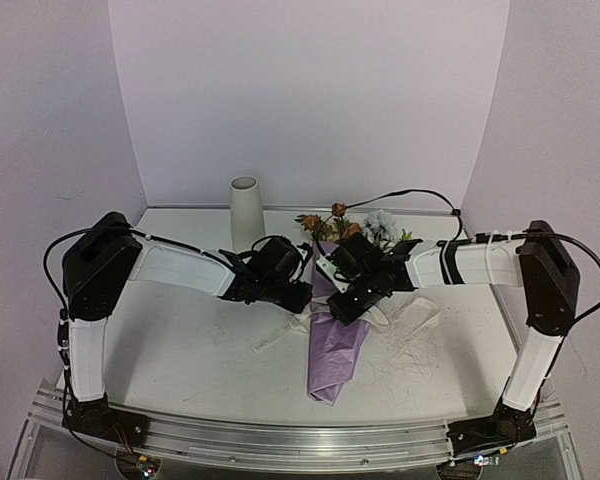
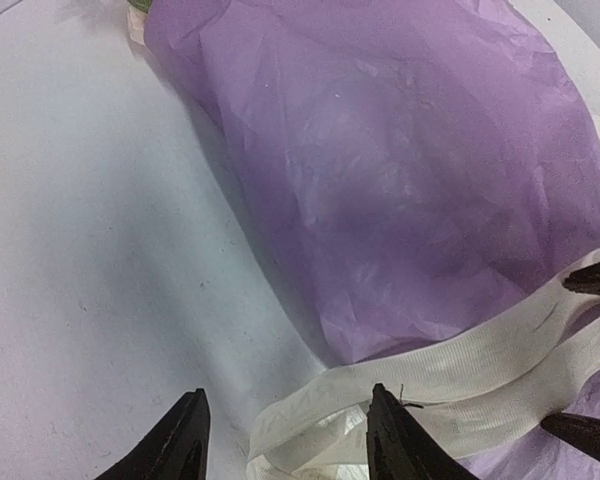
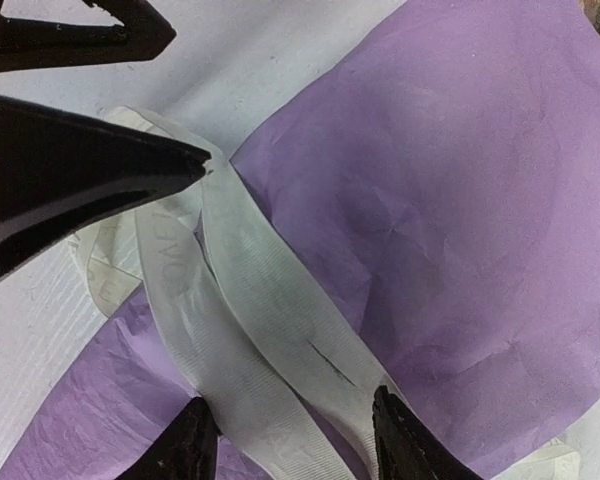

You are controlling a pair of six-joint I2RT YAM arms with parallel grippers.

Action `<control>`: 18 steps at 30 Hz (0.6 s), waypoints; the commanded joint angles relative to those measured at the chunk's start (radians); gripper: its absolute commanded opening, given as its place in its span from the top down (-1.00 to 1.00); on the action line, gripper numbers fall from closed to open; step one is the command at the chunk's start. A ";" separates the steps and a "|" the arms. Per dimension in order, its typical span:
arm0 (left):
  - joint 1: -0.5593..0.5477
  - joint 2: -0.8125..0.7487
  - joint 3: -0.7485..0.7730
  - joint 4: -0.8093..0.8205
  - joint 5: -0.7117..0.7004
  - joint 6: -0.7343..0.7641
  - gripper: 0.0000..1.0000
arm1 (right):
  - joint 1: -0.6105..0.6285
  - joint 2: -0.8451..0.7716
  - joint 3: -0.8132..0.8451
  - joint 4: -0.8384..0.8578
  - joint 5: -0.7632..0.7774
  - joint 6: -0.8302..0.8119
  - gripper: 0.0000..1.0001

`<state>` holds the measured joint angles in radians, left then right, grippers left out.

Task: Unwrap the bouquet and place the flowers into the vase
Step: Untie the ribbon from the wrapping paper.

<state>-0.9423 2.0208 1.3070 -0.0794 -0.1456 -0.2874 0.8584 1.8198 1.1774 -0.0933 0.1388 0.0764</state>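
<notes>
Bouquet wrapped, flat on table; left gripper, right gripper parted over ribbon

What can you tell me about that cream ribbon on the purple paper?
The cream ribbon is flat, ribbed woven tape with faint lettering, lying loosely in loops, not a neat bow. Two bands cross the crinkled purple paper between the right fingers, which stand apart; its ends trail onto the white table.

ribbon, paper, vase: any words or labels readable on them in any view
Cream ribbon, right wrist view: faint raised lettering along one strand, too blurred to read.
Pale strip left of the bouquet, top view: tiny dark marks, too small to read.
Lilac paper and vase: no text visible.
</notes>
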 commanded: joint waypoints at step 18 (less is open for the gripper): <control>0.014 0.058 0.077 -0.016 -0.016 0.001 0.00 | 0.008 -0.122 0.006 -0.046 0.183 0.051 1.00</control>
<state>-0.9325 2.0809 1.3556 -0.0888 -0.1520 -0.2871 0.8646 1.7875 1.1774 -0.1051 0.2926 0.0919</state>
